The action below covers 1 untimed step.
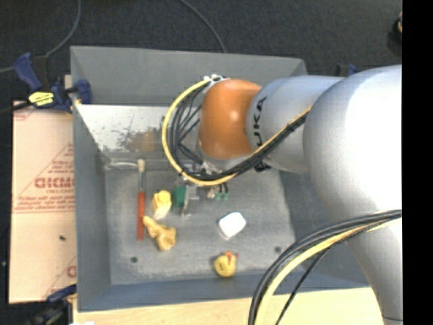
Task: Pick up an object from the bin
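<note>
Hanging low over the middle of the grey metal bin [189, 73], the gripper [199, 191] sits tucked under the arm's orange wrist cover [226, 124], so I cannot tell whether its jaws are apart or together. Nearest to it, just to the left, lies a pale yellow rounded plastic piece [161, 203] with a small green bit [179, 196] touching it; this looks the likeliest pick. A clean grasp would call for centring over that piece and descending straight, clear of the thin orange-red stick [141, 217] beside it. A white rounded block [231, 225] lies apart to the lower right, a yellow rubber duck [225, 265] nearer the front wall.
</note>
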### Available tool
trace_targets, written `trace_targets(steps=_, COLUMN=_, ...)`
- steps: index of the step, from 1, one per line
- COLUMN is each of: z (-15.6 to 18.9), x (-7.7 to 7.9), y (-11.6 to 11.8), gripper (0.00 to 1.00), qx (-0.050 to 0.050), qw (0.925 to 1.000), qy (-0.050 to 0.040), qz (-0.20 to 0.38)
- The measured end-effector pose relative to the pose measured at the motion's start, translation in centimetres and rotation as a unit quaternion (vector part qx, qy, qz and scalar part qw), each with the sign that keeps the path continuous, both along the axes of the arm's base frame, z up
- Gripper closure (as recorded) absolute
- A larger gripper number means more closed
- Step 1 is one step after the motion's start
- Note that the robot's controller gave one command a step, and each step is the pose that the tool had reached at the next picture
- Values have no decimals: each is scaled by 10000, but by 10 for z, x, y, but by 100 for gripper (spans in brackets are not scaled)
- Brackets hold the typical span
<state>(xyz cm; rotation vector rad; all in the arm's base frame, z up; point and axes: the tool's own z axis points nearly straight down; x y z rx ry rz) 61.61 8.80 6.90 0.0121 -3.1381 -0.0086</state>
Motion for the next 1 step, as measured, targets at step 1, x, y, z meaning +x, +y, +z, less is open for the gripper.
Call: trace_targets(steps=1, z=8, x=24, y=25, gripper=100, qx=-3, qw=9997, qy=-41, qz=-241)
